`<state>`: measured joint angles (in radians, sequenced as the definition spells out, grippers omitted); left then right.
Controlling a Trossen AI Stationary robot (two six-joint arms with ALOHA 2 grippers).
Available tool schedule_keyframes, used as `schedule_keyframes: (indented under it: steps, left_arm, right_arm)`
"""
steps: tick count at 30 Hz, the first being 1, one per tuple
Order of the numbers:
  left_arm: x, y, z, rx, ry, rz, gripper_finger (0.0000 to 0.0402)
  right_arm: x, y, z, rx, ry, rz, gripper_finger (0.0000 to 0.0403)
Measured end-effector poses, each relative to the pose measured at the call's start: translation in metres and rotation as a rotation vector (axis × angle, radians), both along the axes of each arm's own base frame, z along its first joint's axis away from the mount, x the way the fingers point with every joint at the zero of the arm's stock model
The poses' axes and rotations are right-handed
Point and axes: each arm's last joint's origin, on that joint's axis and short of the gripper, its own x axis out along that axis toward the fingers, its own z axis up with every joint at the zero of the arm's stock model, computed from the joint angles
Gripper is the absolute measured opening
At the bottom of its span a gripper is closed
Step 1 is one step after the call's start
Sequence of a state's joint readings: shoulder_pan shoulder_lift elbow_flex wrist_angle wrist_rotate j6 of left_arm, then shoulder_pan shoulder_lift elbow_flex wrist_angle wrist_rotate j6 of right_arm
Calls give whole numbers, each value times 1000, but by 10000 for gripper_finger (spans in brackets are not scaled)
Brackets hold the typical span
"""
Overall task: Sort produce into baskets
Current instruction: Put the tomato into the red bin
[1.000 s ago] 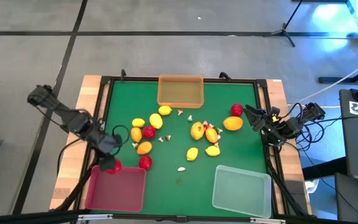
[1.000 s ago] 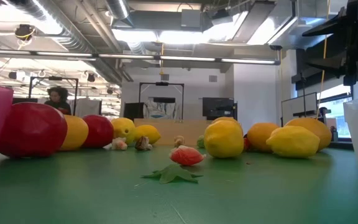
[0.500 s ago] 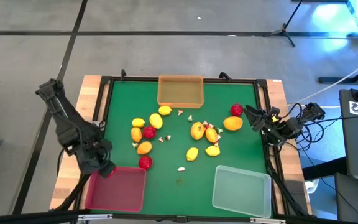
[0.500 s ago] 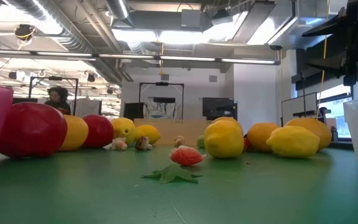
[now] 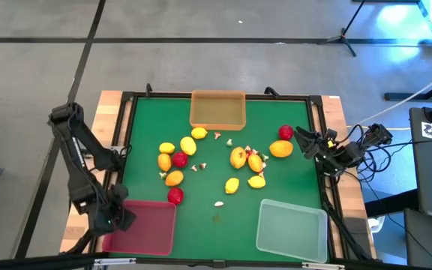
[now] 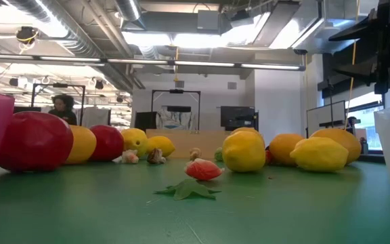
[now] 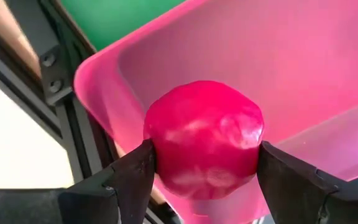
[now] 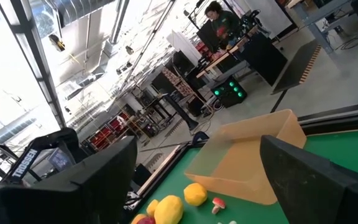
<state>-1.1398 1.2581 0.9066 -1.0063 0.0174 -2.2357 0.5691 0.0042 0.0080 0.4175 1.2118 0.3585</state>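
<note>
Your left pincer (image 7: pixel 204 180) has a red round fruit (image 7: pixel 204 146) squeezed between its two fingers, partly open around it, and it hangs over the outer corner of the red basket (image 5: pixel 145 229), at the near left corner of the tabletop (image 5: pixel 216 217). In the left wrist view the fruit sits just above the basket's rim, not clearly over the middle of the floor, so this is the main risk: if you let go here, the fruit may strike the rim and bounce out, over the edge of the tabletop, or roll back onto the green mat. Bring the pincer more toward the centre of the basket before you open it. Take care also to stay high enough, because a finger that catches the thin plastic wall could push or tip the light basket. Your right pincer (image 5: pixel 303 136) waits at the right edge of the tabletop with its fingers apart and nothing between them, near an orange oval fruit (image 5: pixel 280 148) and another red fruit (image 5: pixel 285 133). The rest of the produce still lies loose in the middle, between the orange-tan basket (image 5: pixel 217 109) at the far side and the clear basket (image 5: pixel 291 229) at the near right, so most of the sorting seems to remain.
</note>
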Motion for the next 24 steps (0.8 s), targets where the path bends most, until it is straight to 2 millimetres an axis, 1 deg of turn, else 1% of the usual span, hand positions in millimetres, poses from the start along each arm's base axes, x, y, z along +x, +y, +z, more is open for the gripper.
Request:
schedule_keyframes:
  steps: [7,13,17,20,24]
  left_arm:
    - [3,0,-1,20,-30,-43,251]
    - [4,-1,-1,4,-44,-66,256]
    - [5,-4,0,-17,-76,-142,297]
    - [4,-2,-1,2,-58,-158,330]
    - [3,0,-1,24,-36,-124,341]
  right_arm:
    - [0,0,0,3,-2,1,337]
    - [0,0,0,3,-2,1,337]
    - [0,0,0,3,-2,1,337]
    - [0,0,0,2,-1,0,337]
    - [0,0,0,2,-1,1,337]
